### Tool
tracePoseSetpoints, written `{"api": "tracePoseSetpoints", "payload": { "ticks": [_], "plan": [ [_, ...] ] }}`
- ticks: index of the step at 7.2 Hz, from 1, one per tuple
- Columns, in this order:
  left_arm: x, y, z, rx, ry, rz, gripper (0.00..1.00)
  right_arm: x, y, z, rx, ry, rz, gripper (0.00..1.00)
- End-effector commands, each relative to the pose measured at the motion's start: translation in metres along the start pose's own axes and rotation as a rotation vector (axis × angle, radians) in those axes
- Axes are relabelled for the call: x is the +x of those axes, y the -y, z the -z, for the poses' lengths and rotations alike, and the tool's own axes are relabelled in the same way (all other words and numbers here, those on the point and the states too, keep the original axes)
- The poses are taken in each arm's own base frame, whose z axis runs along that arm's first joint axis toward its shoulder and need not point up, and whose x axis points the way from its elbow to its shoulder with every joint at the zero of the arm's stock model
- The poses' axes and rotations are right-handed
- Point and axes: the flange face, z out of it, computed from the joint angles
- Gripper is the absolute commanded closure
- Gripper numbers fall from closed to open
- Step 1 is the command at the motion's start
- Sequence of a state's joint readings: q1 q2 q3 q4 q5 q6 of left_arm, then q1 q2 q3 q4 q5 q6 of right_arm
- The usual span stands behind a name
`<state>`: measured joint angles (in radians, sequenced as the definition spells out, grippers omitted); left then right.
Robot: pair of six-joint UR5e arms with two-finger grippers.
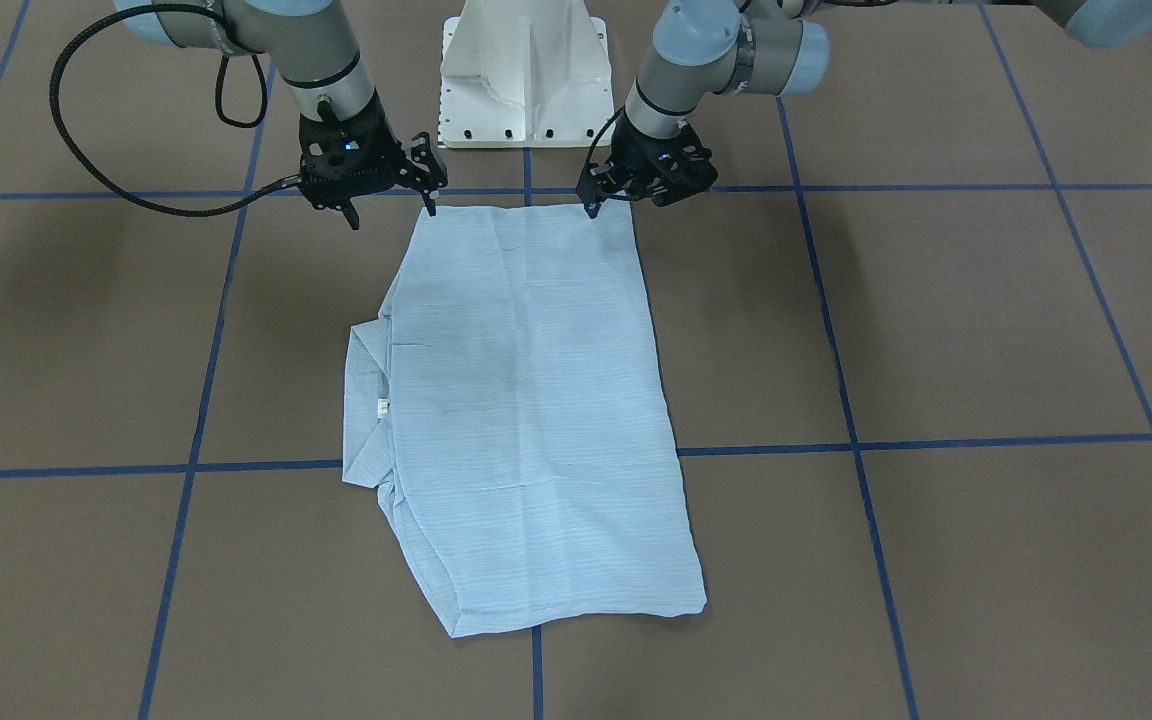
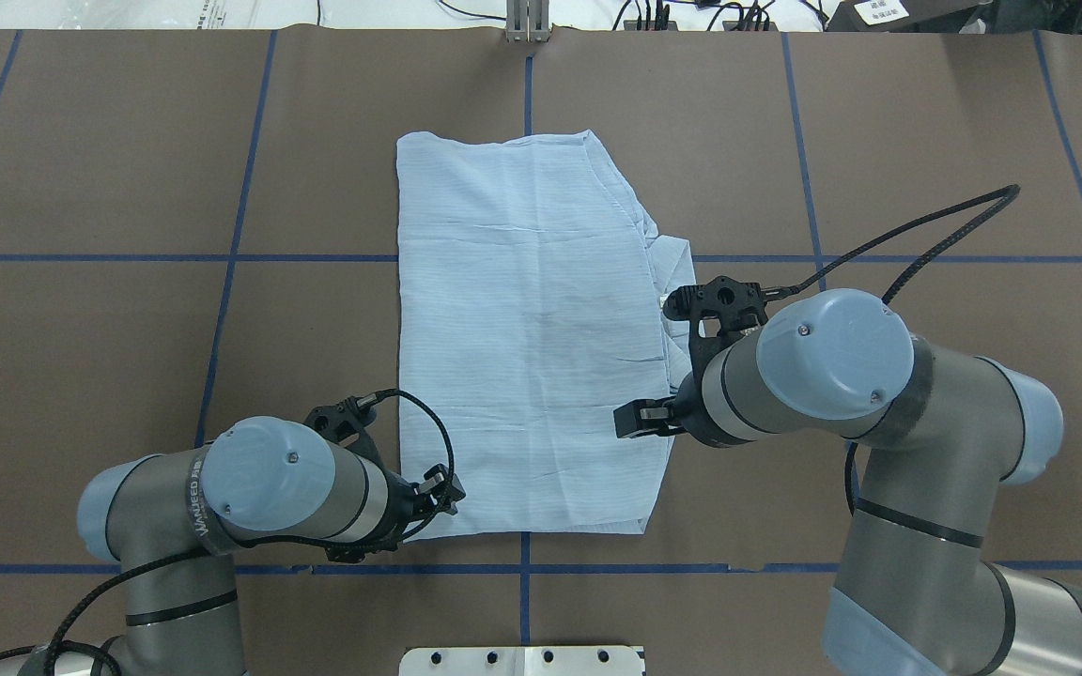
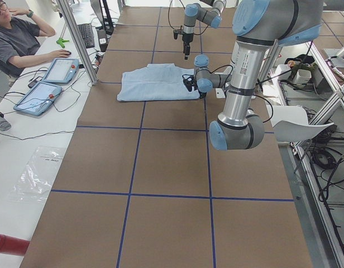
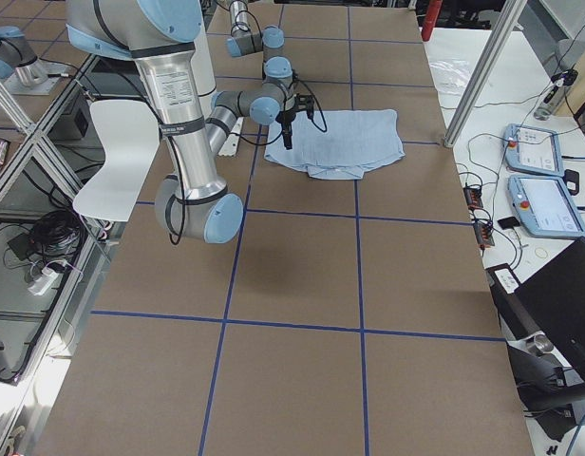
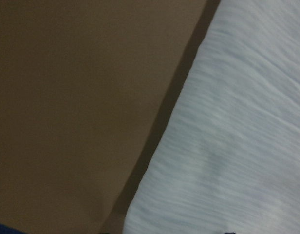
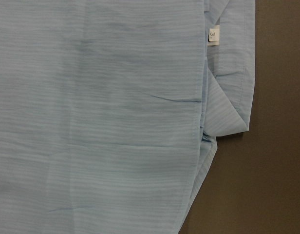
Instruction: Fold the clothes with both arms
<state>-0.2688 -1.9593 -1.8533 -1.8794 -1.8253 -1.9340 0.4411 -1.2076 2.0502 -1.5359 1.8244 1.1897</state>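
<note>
The jaws of the black left gripper point(image 2: 442, 493) are mostly spread; its wrist view shows only a cloth edge and bare surface. The jaws are spread wide on the black right gripper point(image 1: 428, 185), whose wrist view looks down on cloth from higher up. Neither visibly pinches anything.

Just under them lies the thin, pale-blue, finely striped button-up shirt point(image 1: 536, 400), folded into a long rectangle on the brown table point(image 1: 936, 330) with blue tape lines. It sits midway between the table's left and right edges, its short near edge close to the white pedestal base point(image 1: 524, 70). Its long axis runs straight away from the robot.

The left gripper is low at the shirt's near left corner, and the right gripper hangs over the near right one. The collar point(image 1: 366, 400) with its small white tag point(image 6: 213, 35) juts from the right long side. Each arm is nearest its own corner, so a fold would likely carry the near edge along that axis toward the table's far edge.
</note>
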Motion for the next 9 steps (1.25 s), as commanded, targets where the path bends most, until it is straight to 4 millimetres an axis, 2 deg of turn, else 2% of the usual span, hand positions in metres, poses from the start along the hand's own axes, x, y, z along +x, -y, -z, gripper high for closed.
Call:
{"api": "tracePoseSetpoints", "payload": {
  "ticks": [1, 2, 3, 5, 6, 9],
  "plan": [
    [-0.002, -0.009, -0.006, -0.011, 0.012, 0.000, 0.30, 0.001, 0.000, -0.001, -0.002, -0.002, 0.000, 0.00],
    [-0.002, -0.008, -0.006, -0.009, 0.013, 0.001, 0.37, 0.002, 0.000, -0.002, -0.002, -0.004, -0.001, 0.00],
    [0.000, -0.004, -0.004, -0.003, 0.008, 0.005, 0.39, 0.003, 0.000, -0.002, -0.001, -0.006, -0.001, 0.00],
    [0.002, 0.009, 0.001, 0.014, 0.001, 0.011, 0.37, 0.003, 0.000, -0.002, -0.001, -0.006, -0.001, 0.00],
    [0.003, 0.012, 0.002, 0.018, -0.001, 0.012, 0.33, 0.003, 0.001, -0.002, -0.001, -0.007, -0.001, 0.00],
    [0.002, 0.011, 0.000, 0.017, 0.003, 0.015, 0.33, 0.004, 0.001, -0.003, 0.000, -0.009, -0.001, 0.00]
  ]
}}
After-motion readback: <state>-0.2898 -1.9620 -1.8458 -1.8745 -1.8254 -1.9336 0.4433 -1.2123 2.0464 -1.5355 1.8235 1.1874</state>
